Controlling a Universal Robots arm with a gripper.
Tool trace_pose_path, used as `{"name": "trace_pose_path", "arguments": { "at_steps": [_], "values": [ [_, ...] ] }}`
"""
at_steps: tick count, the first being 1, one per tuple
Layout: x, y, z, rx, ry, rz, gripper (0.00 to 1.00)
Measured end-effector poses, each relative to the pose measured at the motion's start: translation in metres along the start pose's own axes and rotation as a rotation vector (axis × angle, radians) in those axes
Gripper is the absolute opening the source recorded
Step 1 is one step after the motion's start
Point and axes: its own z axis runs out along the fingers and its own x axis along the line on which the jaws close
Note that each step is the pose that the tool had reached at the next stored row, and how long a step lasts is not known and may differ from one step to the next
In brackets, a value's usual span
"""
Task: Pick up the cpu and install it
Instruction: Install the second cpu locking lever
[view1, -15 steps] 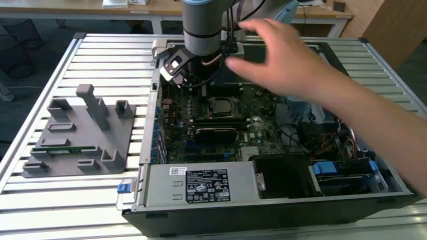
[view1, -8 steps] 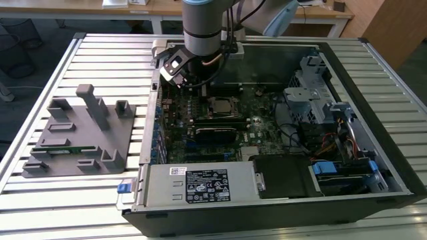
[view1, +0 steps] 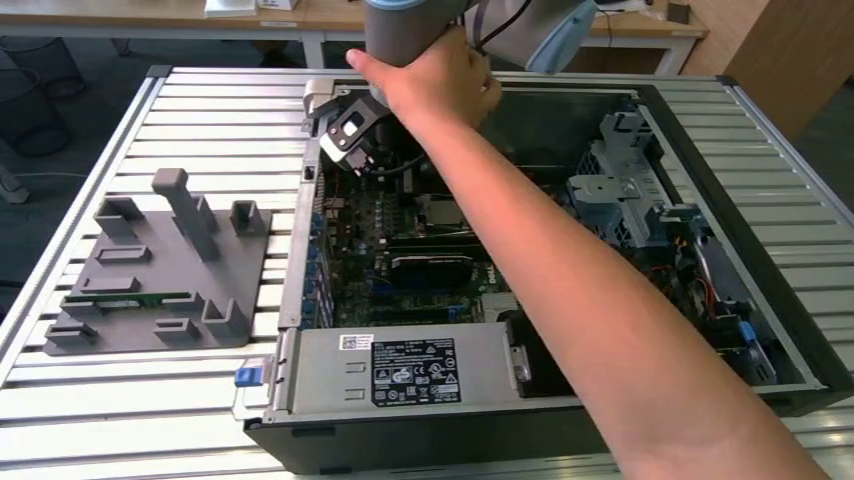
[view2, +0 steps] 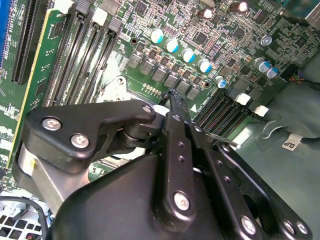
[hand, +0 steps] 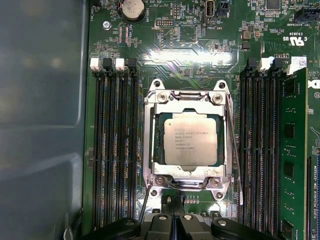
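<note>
Fingers (view2: 172, 97) pinched together w/ nothing between them, tips just above the motherboard (view2: 210, 45). In the first wrist view the cpu (hand: 190, 138) sits flat in its socket frame (hand: 187, 142) — seated, memory slots (hand: 112, 140) either side. Exterior view: a person's hand (view1: 434, 85) grips the arm's wrist over the open PC case (view1: 561, 400) on the desk (view1: 147, 420).
</note>
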Motion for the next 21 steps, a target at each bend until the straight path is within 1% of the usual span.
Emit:
{"name": "trace_pose_path", "arguments": {
  "at_steps": [10, 11, 12, 13, 14, 17, 18, 19, 20, 21],
  "values": [
    [0.0004, 0.0004, 0.0006, -0.0012, 0.0012, 0.0, 0.11],
    [0.0003, 0.0004, 0.0004, -0.0007, 0.0007, 0.0, 0.11],
    [-0.0004, -0.0002, -0.0009, 0.0017, -0.0023, 0.0, 0.11],
    [-0.002, -0.0016, -0.0041, 0.0075, -0.0094, 0.0, 0.11],
    [-0.0054, -0.004, -0.0111, 0.0186, -0.0247, -0.001, 0.11],
    [-0.0164, -0.0097, -0.0397, 0.0673, -0.0823, -0.009, 0.11],
    [-0.0186, -0.0098, -0.0481, 0.0812, -0.0991, -0.013, 0.11],
    [-0.0196, -0.0094, -0.0544, 0.0919, -0.112, -0.016, 0.11],
    [-0.0199, -0.0084, -0.059, 0.0999, -0.1219, -0.019, 0.11],
    [-0.0196, -0.0071, -0.062, 0.1053, -0.1285, -0.021, 0.11]
  ]
}}
